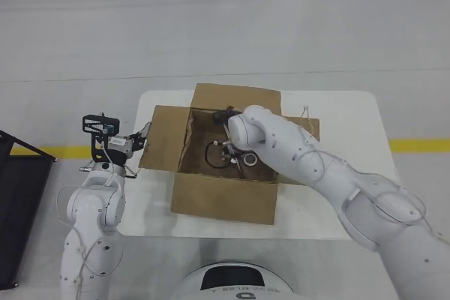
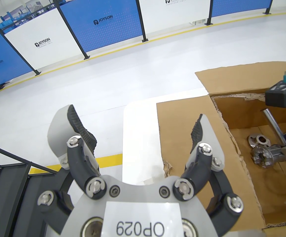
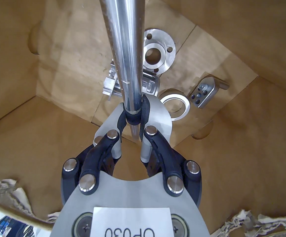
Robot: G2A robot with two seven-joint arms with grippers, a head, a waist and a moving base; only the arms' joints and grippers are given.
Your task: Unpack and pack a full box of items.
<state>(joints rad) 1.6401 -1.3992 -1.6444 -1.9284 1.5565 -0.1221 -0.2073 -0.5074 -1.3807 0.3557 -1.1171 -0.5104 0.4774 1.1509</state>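
Where the open brown cardboard box [image 1: 223, 199] is sitting: on the white worktop [image 1: 352, 112], flaps spreading outward, with loose metal parts lying on its floor
Right end effector [image 3: 133, 114]: reaching down inside the box, its fingers clamping together on a polished steel rod [image 3: 123, 38] near one end, the rod tilting above the box floor
Parts under the rod: a round steel flange with bolt holes [image 3: 157, 50] is lying flat, and a grey cast fitting [image 3: 150, 86] is lying just beside it, partly hidden by the rod
Other parts: a flat metal ring [image 3: 176, 104] is resting near the clamping fingers, with a small grey drilled block [image 3: 203, 92] lying just beside it
Left end effector [image 2: 135, 114]: hovering with fingers wide apart, gripping nothing, over the worktop's edge beside the box's left flap
Floor: a black frame rack [image 1: 0, 195] is standing well apart from the box, beyond the left arm
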